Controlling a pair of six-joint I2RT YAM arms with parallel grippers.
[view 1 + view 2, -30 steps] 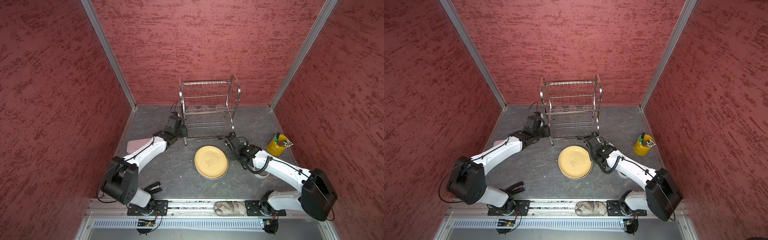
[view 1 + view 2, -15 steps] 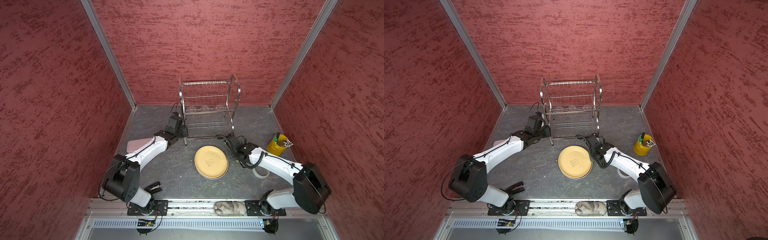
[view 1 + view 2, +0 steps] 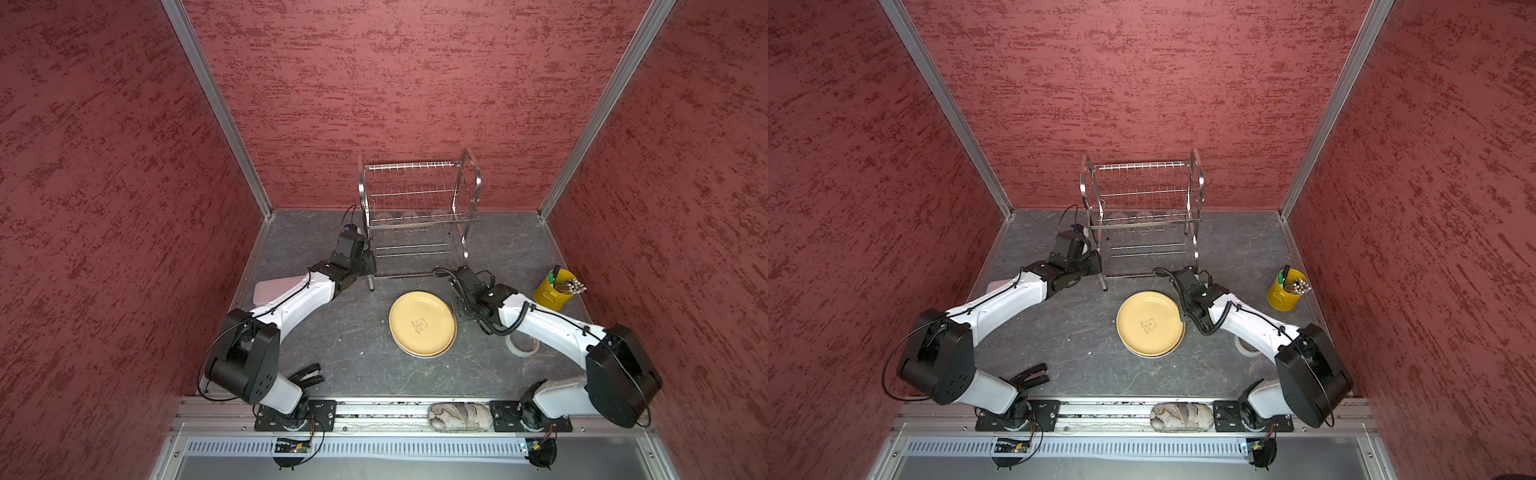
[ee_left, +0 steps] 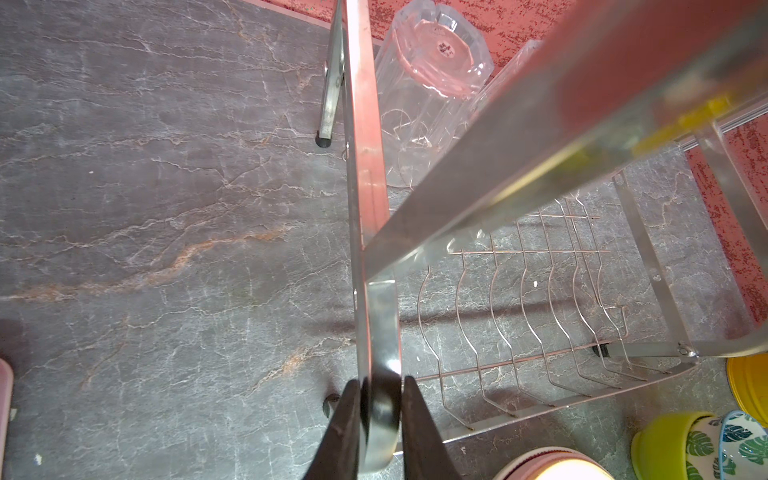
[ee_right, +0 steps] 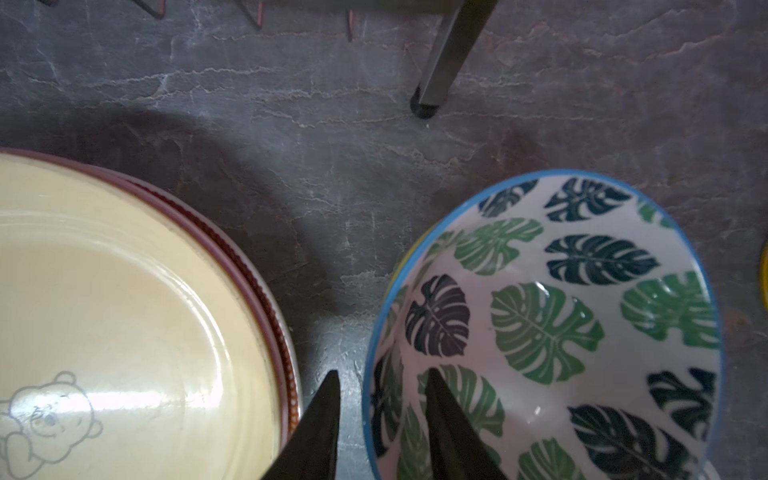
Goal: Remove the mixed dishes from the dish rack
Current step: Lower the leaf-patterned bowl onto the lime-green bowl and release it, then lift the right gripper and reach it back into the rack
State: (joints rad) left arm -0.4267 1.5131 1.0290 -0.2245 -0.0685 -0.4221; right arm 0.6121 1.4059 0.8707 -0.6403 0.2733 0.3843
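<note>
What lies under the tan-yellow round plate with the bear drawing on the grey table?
Beneath the tan-yellow round plate with the bear drawing, two more plate rims peek out: a reddish-pink rim and a white dotted rim. Their faces are covered, so any pattern is hidden.

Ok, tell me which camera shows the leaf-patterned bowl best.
The right wrist view: the green-leaf bowl fills much of it, interior pattern and blue rim sharp. The left wrist view catches only part of the bowl at the frame's edge, nested in a lime-green bowl. Both top views hide it under the right arm.
</note>
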